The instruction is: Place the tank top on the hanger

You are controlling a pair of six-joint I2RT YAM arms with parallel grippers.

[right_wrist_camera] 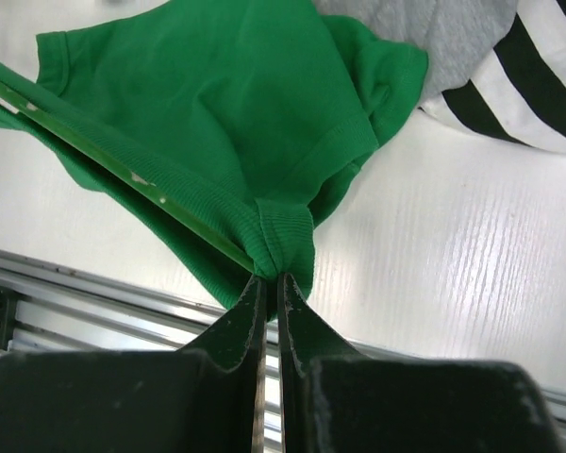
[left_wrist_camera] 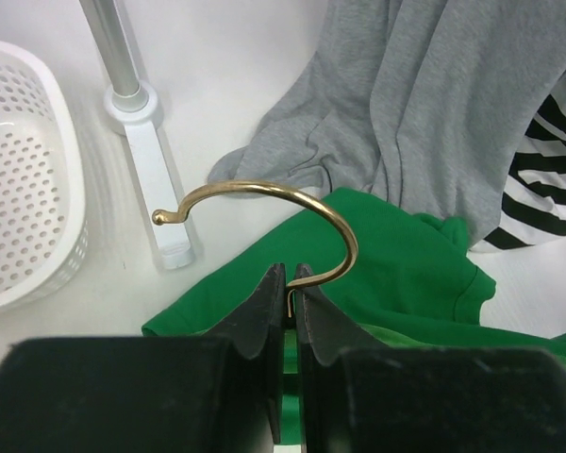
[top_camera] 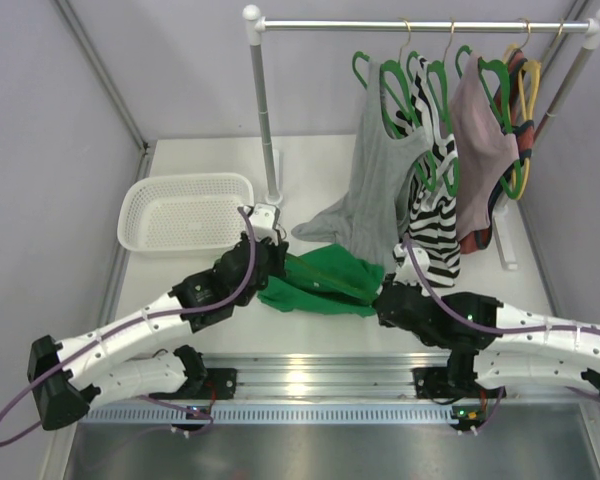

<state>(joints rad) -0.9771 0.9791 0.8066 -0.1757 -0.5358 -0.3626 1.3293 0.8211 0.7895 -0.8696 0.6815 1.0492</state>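
Green fabric: tank top (top_camera: 325, 280) lies bunched mid-table on the white table (top_camera: 310, 160), btwn the two grippers.
Hanger: thin green hanger (right_wrist_camera: 123, 168), its arm inside the top. In the R wrist view it runs from 10 o'clock down to the fingers, w/ pale scuffs along it.
Hook: gold hook (left_wrist_camera: 264, 198) arcs up out of the L jaws, open tip toward 9 o'clock in the L wrist view.
L hand: left gripper (left_wrist_camera: 290, 283) nearly closed, pinching the hook's thin shank. Green cloth sits just behind the fingertips, 12 to 3 o'clock.
R hand: right gripper (right_wrist_camera: 271, 283) clamped tight on a ribbed strap fold of the top. Rest of the garment fans out at 10 to 1 o'clock from the tips.
Top vs hands, overhead: L gripper at the fabric's 9 o'clock edge, R at its 3–4 o'clock edge, both touching it.
Grey: grey tank top (top_camera: 375, 190) hangs from the rail (top_camera: 420, 25), hem draped on the table, meeting the green top's 12–1 o'clock edge.
Striped: striped top (top_camera: 435, 215) hangs at 3 o'clock of the grey one, hem near the R wrist.
Rail load: spare green hangers (top_camera: 395, 95), a mauve garment (top_camera: 480, 130), a yellow hanger (top_camera: 529, 78) — all at 12–2 o'clock.
Basket: white basket (top_camera: 185, 210) at 10 o'clock of the L gripper, near it.
Rack foot: white rack foot (left_wrist_camera: 156, 184) at 11 o'clock of the L fingers, beside the basket.
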